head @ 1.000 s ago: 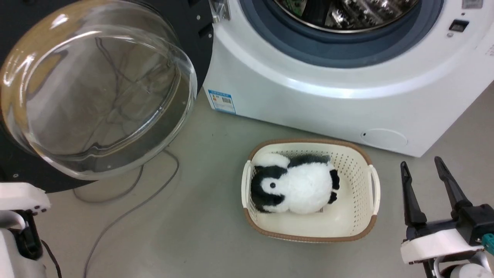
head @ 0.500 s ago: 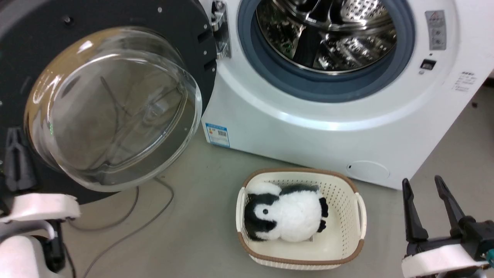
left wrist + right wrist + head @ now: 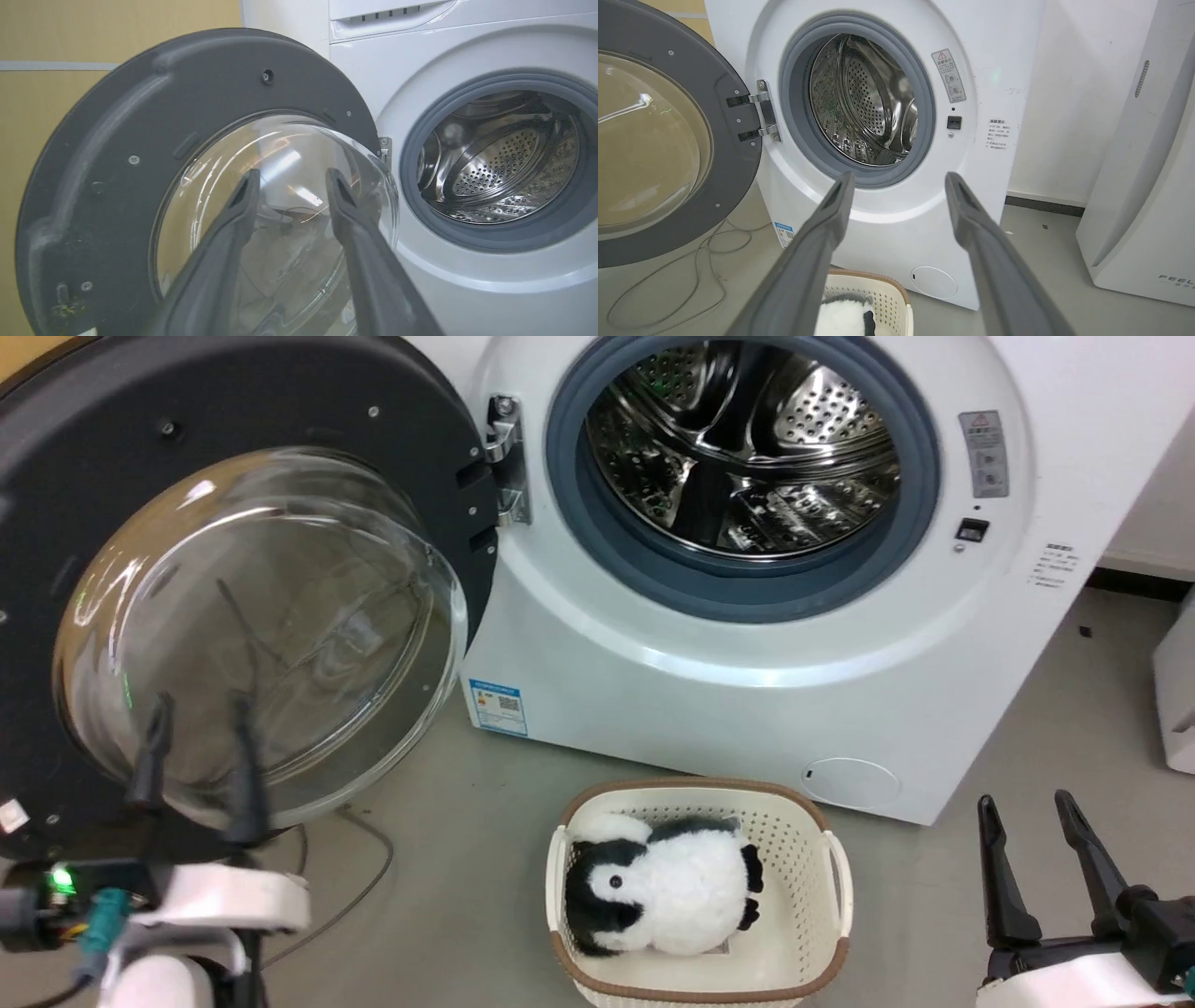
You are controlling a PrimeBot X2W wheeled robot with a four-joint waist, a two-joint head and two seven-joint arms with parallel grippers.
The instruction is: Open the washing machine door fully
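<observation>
Dark fingers (image 3: pixel 246 775) of the left gripper (image 3: pixel 198 756) stand parted with nothing between them. They rise in front of the bulging clear glass bowl of the large round black washing machine door (image 3: pixel 280 411); whether they touch the glass cannot be told. The right gripper (image 3: pixel 1024 812) hangs at the lower right, its fingers spread wide and holding nothing, apart from everything.

The door is swung far out to the left of the big white front-loading washing machine (image 3: pixel 709 709). It hangs on a metal hinge (image 3: pixel 504 457) with its inner face turned outward. A grey rubber gasket (image 3: pixel 644 569) rings the exposed perforated steel drum (image 3: pixel 738 457).

On the floor just before the machine sits a cream perforated plastic basket with a brown rim (image 3: pixel 695 787). It holds a black-and-white plush penguin (image 3: pixel 653 896).
</observation>
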